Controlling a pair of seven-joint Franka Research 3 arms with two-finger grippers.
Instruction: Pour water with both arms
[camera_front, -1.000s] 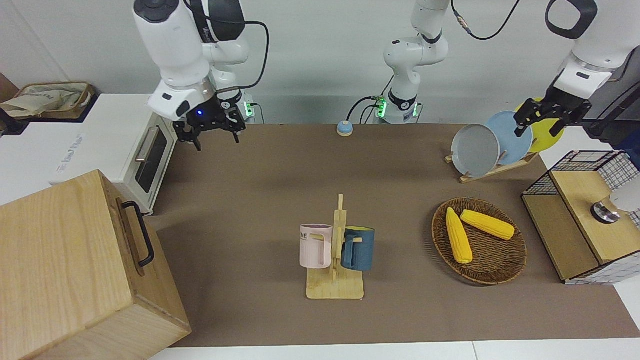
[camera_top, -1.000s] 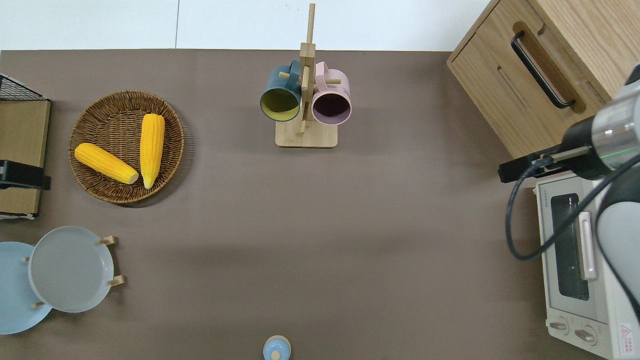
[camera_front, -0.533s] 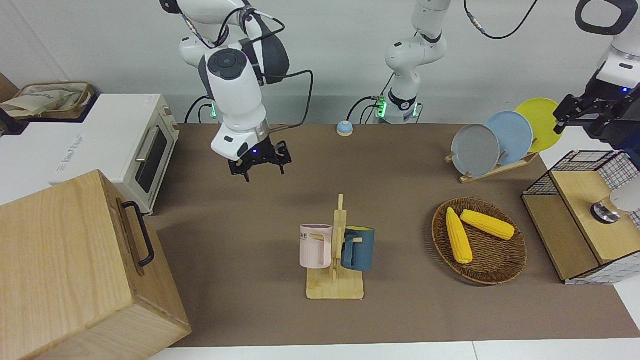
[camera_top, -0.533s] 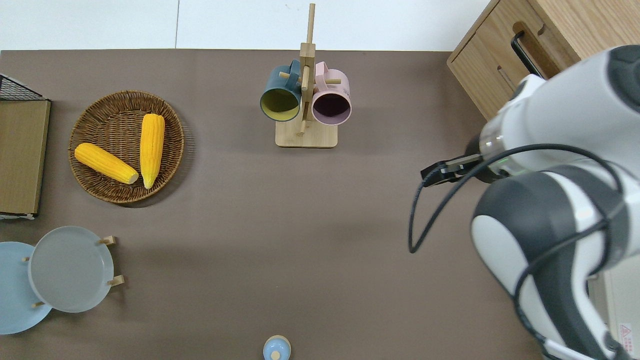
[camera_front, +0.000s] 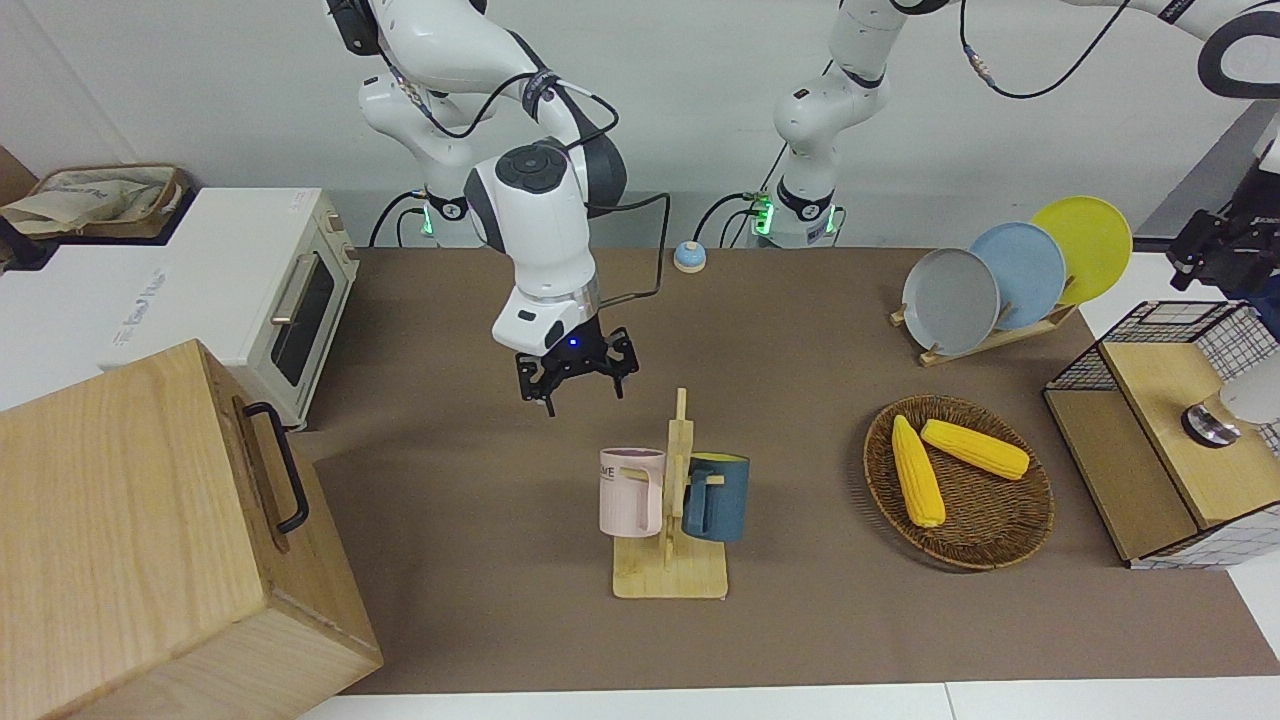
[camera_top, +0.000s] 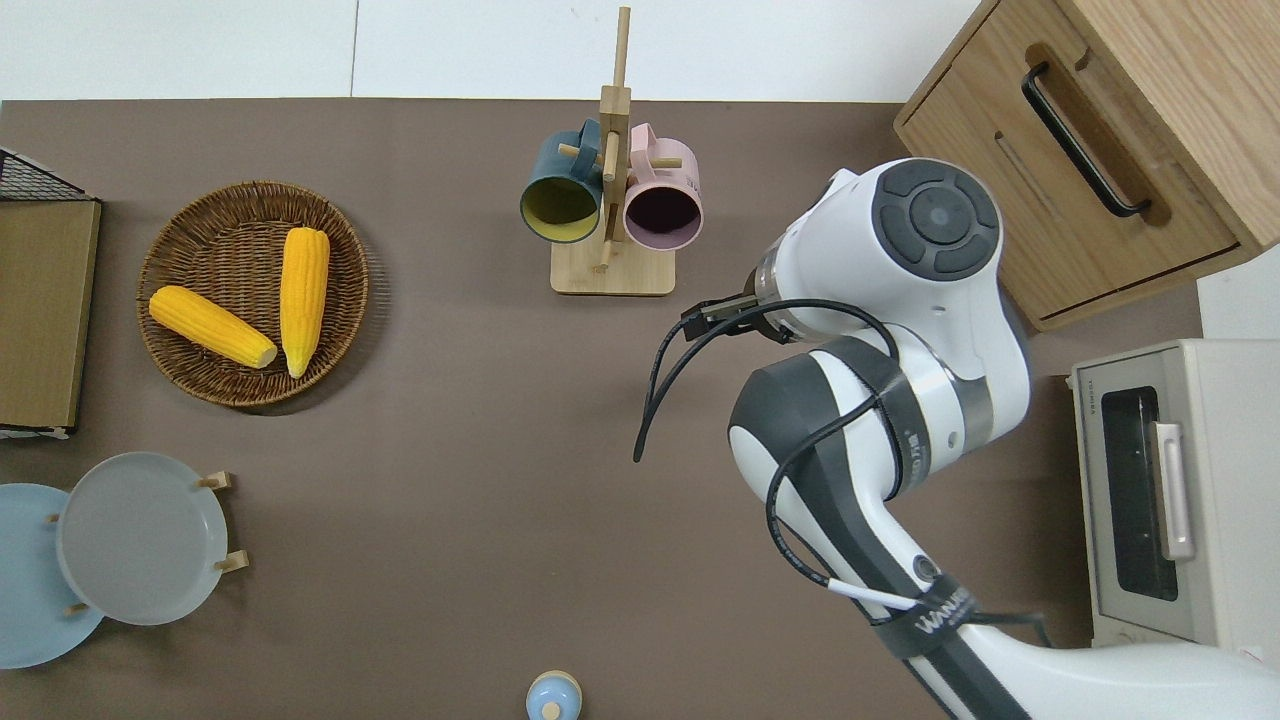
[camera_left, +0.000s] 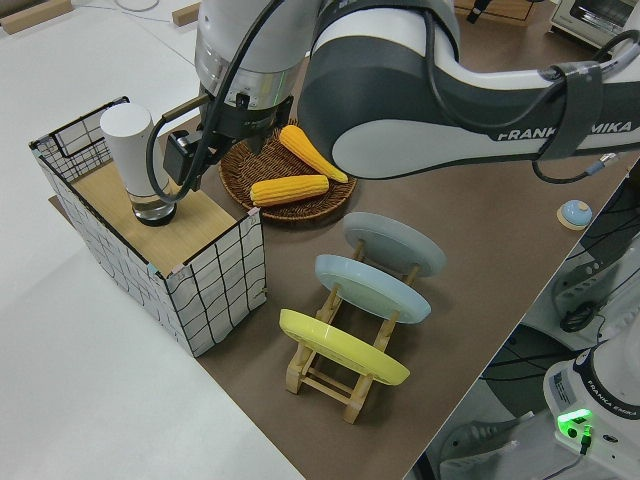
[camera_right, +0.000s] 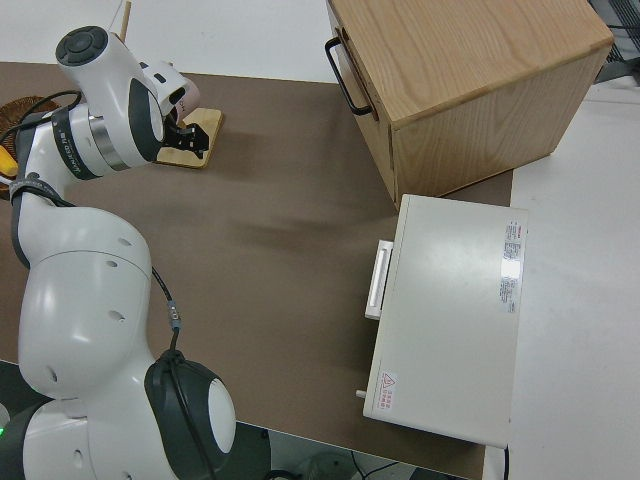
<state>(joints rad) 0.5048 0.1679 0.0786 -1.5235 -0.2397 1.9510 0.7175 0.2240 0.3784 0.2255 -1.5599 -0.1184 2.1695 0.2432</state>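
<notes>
Right hand (camera_front: 580, 378) moved toward mug rack (camera_front: 672, 520), apparently open, empty; left hand (camera_front: 1222, 258) unclear.

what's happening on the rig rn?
Both arms are reaching out, neither holding anything. The right gripper, jaws open, is in the air near the mug rack, where a pink mug and a blue mug hang. The left gripper is by the white bottle on the wire crate.
</notes>
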